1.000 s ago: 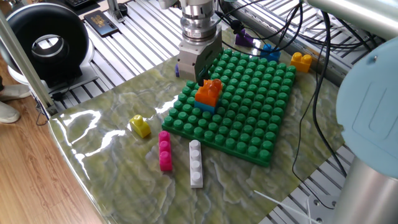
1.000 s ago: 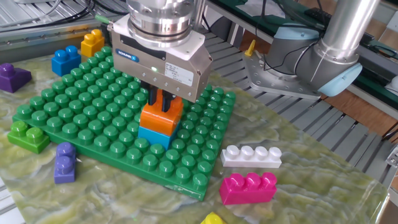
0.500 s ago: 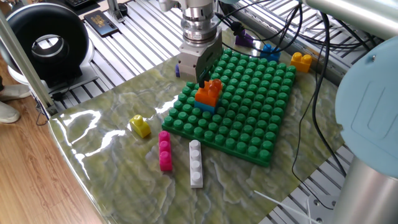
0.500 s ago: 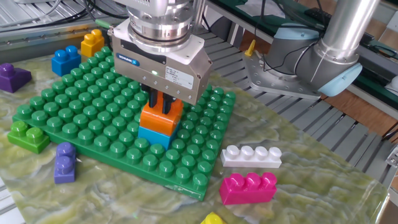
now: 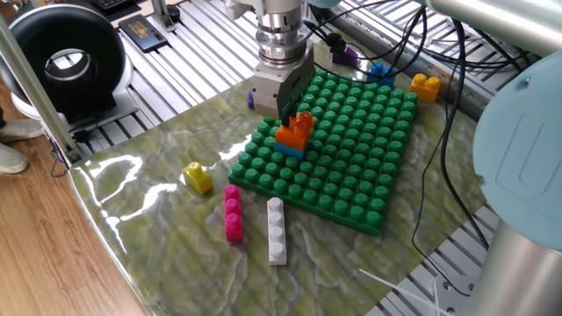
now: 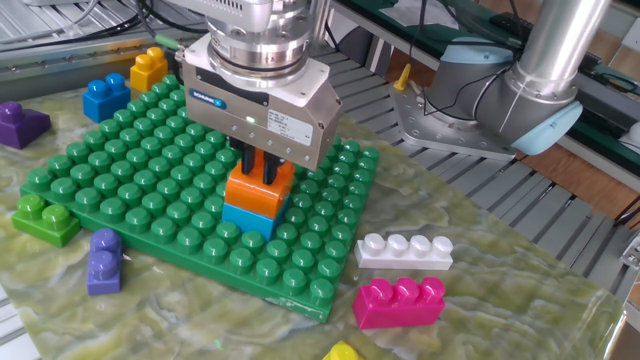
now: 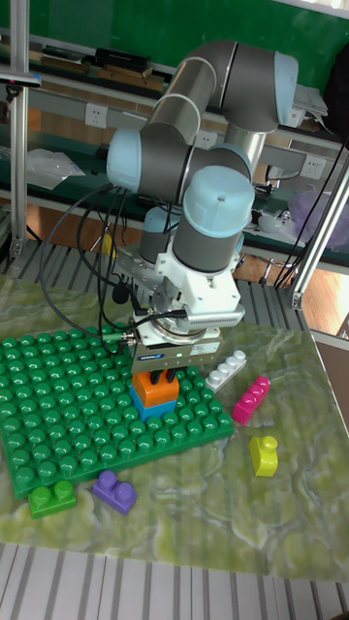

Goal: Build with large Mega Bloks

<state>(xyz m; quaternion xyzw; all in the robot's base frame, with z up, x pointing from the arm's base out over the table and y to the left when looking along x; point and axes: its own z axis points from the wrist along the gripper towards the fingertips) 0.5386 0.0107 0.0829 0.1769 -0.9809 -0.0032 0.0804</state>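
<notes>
Marbled green-yellow sheeting covers the table (image 5: 158, 246), w/ slotted aluminium rails around it and cables trailing behind the arm. On it lies a green baseplate (image 6: 130, 170), and the gripper (image 6: 263, 172) stands straight over it, fingers pointing down and clamped on the raised stud of the orange block (image 6: 260, 190). That block sits directly below the jaws, stacked on a light blue block (image 6: 245, 218) which is pressed onto the baseplate. Beyond the plate's right edge in the tall fixed view lie a white block (image 6: 404, 249) and a pink block (image 6: 400, 302), side by side, w/ a yellow block (image 5: 198, 177) a bit further off. Near the plate's front edge in the tall fixed view, below the gripper, sit a purple block (image 7: 114, 491) and a green block (image 7: 48, 497), the green one just beside the plate corner. Past the plate's other end, away from the white and pink blocks, are a blue block (image 6: 105, 97), a yellow-orange block (image 6: 148, 68) and another purple one (image 6: 20, 124). Judging by looks, the blocks are hollow rigid plastic: light, stiff, not fragile, but smooth, so a pinch could slip. Best hold is probably across the flat side walls or the stud, approx. centred, so the piece stays level; seating it likely needs a firm straight push down, since the studs grip by friction.
</notes>
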